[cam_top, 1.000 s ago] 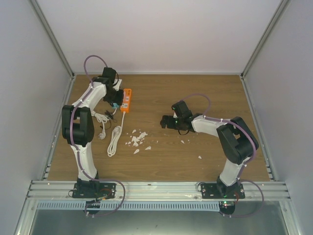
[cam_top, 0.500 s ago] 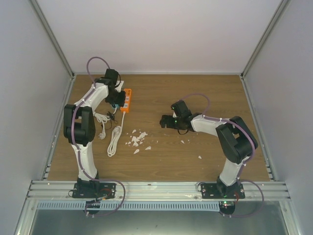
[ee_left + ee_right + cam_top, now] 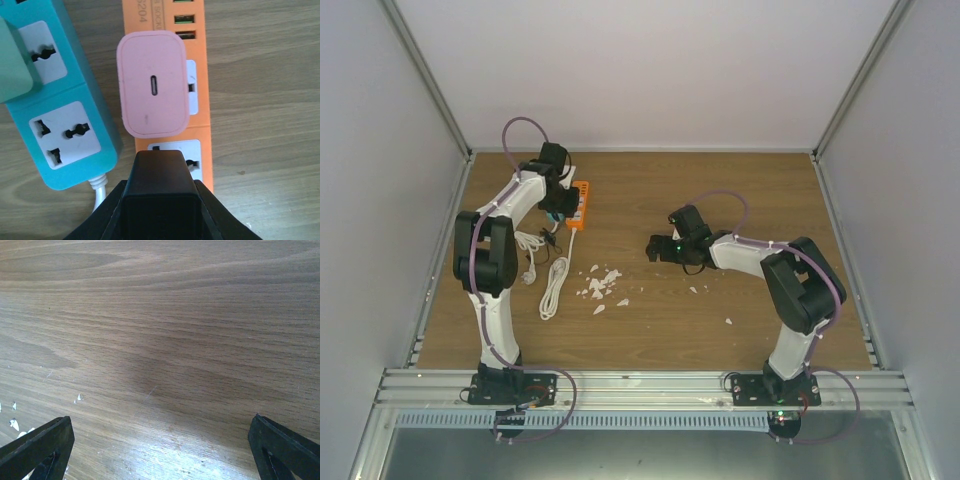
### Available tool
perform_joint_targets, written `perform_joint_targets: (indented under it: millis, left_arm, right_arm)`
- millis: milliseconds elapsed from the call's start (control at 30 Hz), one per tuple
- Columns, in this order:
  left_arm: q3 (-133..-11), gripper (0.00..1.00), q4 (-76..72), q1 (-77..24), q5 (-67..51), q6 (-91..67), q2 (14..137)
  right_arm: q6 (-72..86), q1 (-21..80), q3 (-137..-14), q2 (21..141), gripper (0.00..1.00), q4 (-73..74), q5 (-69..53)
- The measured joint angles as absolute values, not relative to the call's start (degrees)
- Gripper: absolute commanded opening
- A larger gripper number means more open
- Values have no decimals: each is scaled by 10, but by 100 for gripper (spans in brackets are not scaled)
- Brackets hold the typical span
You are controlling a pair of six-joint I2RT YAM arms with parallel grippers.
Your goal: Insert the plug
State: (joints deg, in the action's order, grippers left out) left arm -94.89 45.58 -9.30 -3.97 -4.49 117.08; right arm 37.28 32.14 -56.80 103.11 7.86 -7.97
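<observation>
Farther along orange strip (image 3: 579, 207), left arm (image 3: 512, 203) (slightly)

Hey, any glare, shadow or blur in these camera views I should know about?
Right wrist view: bright glare on the table near the bottom edge, a soft dark shadow mid-frame. Left wrist view: evenly lit, pink charger sharp, no glare. Top view: even light, small things hard to resolve.

A teal strip (image 3: 82, 75) lies flat on my wooden table (image 3: 720, 190), a green plug (image 3: 15, 65) sitting on it. A coiled white cable (image 3: 552, 290) and white scraps (image 3: 602, 282) lie nearer me.
</observation>
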Motion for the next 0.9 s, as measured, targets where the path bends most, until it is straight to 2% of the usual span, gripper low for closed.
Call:
perform_joint_targets:
  millis: [900]
  left_arm:
    - [-892, 0, 402, -97, -11, -39, 1164]
  right_arm:
    - [367, 325, -581, 1043, 98, 79, -78]
